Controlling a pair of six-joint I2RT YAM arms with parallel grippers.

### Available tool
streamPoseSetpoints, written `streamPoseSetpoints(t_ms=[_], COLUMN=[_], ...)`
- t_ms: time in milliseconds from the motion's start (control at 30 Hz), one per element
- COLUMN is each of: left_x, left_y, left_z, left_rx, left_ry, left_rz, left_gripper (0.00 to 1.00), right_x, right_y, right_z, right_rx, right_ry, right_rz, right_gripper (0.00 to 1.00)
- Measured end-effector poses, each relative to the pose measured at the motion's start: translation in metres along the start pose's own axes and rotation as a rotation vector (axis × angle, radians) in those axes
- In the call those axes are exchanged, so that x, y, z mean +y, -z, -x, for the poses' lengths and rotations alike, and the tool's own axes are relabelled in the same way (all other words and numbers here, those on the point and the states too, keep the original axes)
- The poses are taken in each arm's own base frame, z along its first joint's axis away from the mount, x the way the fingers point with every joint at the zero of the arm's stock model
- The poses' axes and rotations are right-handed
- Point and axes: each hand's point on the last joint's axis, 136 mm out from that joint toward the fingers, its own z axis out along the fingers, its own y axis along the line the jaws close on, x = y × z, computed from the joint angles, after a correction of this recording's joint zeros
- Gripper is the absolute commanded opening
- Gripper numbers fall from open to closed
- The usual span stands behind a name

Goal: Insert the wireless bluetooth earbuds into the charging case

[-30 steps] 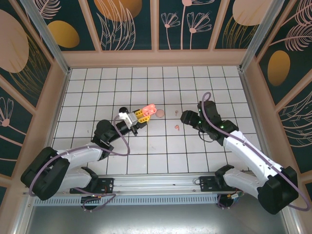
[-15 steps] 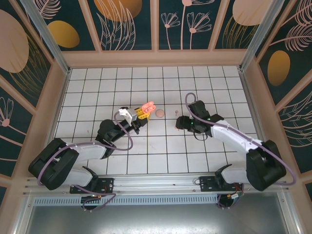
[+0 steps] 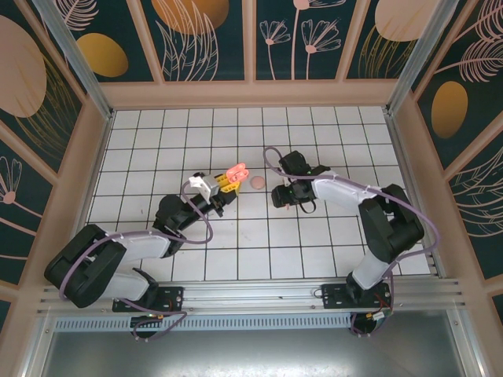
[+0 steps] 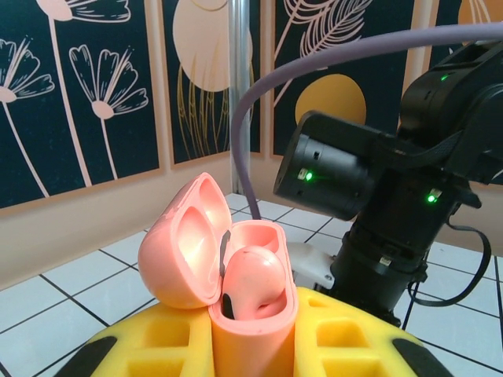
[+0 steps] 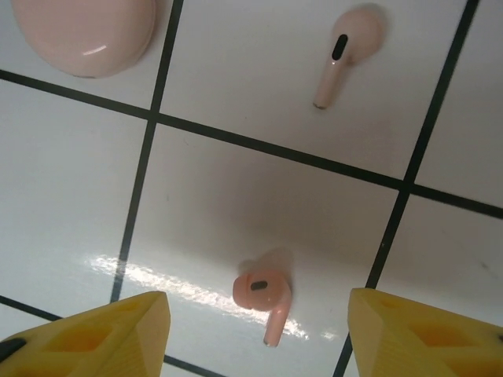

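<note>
My right gripper (image 5: 255, 334) is spread wide. Its yellow fingertips (image 5: 86, 330) stand on either side of a coral earbud (image 5: 263, 294) that lies on the white tiled floor (image 5: 236, 196), and they do not touch it. A pale pink earbud (image 5: 346, 47) lies farther out, with a pale pink rounded shell (image 5: 86, 31) off to its side. My left gripper (image 4: 253, 345) is pinched on the coral charging case (image 4: 251, 322), which stands upright with its lid (image 4: 185, 247) swung open. A seated earbud (image 4: 255, 279) rests in one well.

In the top view, the right gripper (image 3: 281, 196) has swung leftward over the last second and now sits above the spot where the coral bud lay. The left gripper (image 3: 226, 185) and the case (image 3: 236, 171) have barely moved.

From above, the right wrist partly covers the loose earbuds. The frame edge cuts off the pink shell, so I cannot tell what it is. The lid and the seated bud hide the case's other well.
</note>
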Motion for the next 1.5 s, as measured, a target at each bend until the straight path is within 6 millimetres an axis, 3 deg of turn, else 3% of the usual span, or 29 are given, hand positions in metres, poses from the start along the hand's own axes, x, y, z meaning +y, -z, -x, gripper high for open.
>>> streamPoseSetpoints(t_ms=[633, 1233, 1500], left_x=[0.000, 0.000, 0.000], left_y=[0.005, 0.006, 0.006], left_z=[0.006, 0.003, 0.003], left_rx=[-0.013, -0.007, -0.007], left_ry=[-0.016, -0.018, -0.018], left_rz=[0.009, 0.013, 0.013], left_gripper=[0.00, 0.00, 0.00], right_x=[-0.003, -0.006, 0.006], right_y=[-0.024, -0.026, -0.024], right_z=[-0.017, -0.013, -0.020], right_rx=[0.110, 0.114, 0.113], right_ry=[0.087, 0.064, -0.011], right_rz=[-0.039, -0.063, -0.059], right_gripper=[0.51, 0.32, 0.26])
